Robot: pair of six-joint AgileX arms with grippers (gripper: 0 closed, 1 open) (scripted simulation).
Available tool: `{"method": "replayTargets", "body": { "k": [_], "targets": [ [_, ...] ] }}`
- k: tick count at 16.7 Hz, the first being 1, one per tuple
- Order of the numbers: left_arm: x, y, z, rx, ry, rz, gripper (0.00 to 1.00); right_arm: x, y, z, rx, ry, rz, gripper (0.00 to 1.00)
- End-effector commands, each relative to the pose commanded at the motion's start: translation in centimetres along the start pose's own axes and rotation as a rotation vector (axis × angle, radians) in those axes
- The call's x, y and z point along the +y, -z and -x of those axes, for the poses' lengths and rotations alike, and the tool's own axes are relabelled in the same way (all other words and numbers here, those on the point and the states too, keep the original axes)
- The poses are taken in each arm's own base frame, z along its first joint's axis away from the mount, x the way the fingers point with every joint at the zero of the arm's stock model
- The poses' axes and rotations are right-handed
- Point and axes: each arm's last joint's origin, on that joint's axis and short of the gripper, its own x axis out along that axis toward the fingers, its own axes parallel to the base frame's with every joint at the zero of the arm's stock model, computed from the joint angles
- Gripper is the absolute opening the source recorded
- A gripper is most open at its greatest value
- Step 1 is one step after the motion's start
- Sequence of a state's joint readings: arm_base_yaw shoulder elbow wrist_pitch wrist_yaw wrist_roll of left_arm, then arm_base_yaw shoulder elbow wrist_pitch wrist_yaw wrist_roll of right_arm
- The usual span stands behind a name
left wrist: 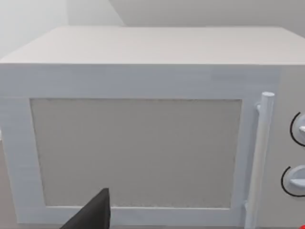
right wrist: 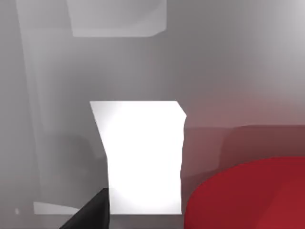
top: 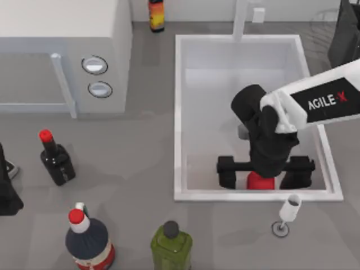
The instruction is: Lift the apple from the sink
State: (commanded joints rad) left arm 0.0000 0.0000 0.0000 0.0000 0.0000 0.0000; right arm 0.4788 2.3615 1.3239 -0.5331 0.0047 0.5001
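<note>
Top view: right end effector (top: 264, 169) reached down into the sink (top: 179, 112), fingers spread wide on either side of the apple (top: 260, 181).
Apple: on the sink floor by the near rim (red bulk close in the right wrist view (right wrist: 248, 195)).
Left end effector (top: 7, 197): parked at the surface's left edge; cannot tell its fingers.

Right arm reaches steeply down, its pincer (top: 264, 171) spread wide; left arm (top: 8, 191) parked at the left edge.

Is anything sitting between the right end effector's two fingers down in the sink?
Yes. In the top view the apple lies between the spread fingers of the right end effector, low in the sink.
</note>
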Motion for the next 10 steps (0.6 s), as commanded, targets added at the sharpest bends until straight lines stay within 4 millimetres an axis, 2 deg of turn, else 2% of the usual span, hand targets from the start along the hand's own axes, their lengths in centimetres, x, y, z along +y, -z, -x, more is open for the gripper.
{"method": "replayTargets", "body": {
  "k": [8,10],
  "targets": [
    [0.00,0.00,0.00,0.000,0.000,0.000,1.00,0.00,0.00,0.00,0.000,0.000,0.000,0.02],
    [0.00,0.00,0.00,0.000,0.000,0.000,1.00,0.00,0.00,0.00,0.000,0.000,0.000,0.00]
  ]
}}
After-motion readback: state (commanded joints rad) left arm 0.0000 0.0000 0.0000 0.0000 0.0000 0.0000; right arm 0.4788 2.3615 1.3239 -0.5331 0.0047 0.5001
